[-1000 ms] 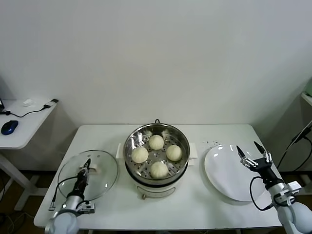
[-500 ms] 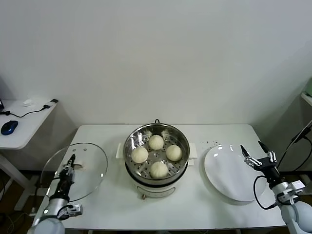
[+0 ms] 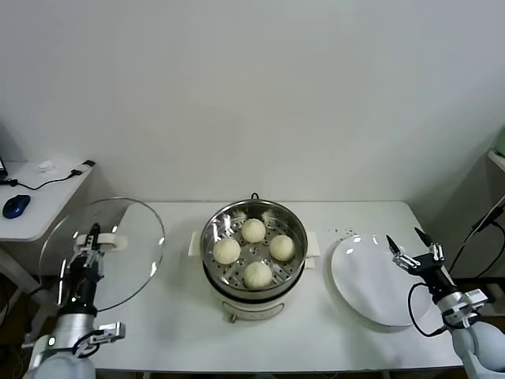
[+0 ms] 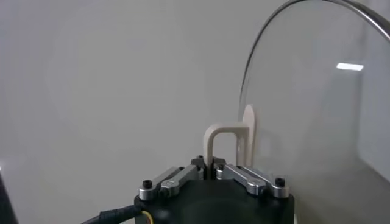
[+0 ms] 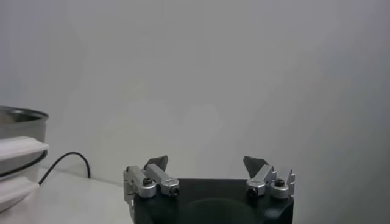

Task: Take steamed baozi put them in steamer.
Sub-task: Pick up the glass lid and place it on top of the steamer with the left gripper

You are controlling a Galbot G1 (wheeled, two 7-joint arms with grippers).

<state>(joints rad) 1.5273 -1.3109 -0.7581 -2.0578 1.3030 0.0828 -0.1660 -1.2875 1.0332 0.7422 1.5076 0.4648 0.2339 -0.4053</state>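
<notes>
Several cream-white steamed baozi (image 3: 253,230) lie on the perforated tray inside the steel steamer (image 3: 218,225) at the table's middle. My left gripper (image 3: 95,234) is shut on the cream handle (image 4: 220,141) of the round glass lid (image 3: 130,241) and holds the lid tilted in the air, left of the steamer. My right gripper (image 3: 412,246) is open and empty, above the right edge of the flat white plate (image 3: 364,278). In the right wrist view its jaws (image 5: 206,163) stand wide apart, with the steamer's rim (image 5: 21,114) at the side.
The white table (image 3: 331,332) holds the steamer and the bare plate. A side desk (image 3: 35,207) with a blue mouse (image 3: 15,205) and a cable stands at the far left. A power cord (image 5: 61,161) runs behind the steamer.
My left gripper has lifted the glass lid off the table and raised it up and to the left, tilting it. My right gripper has drawn back slightly to the right, still open.
</notes>
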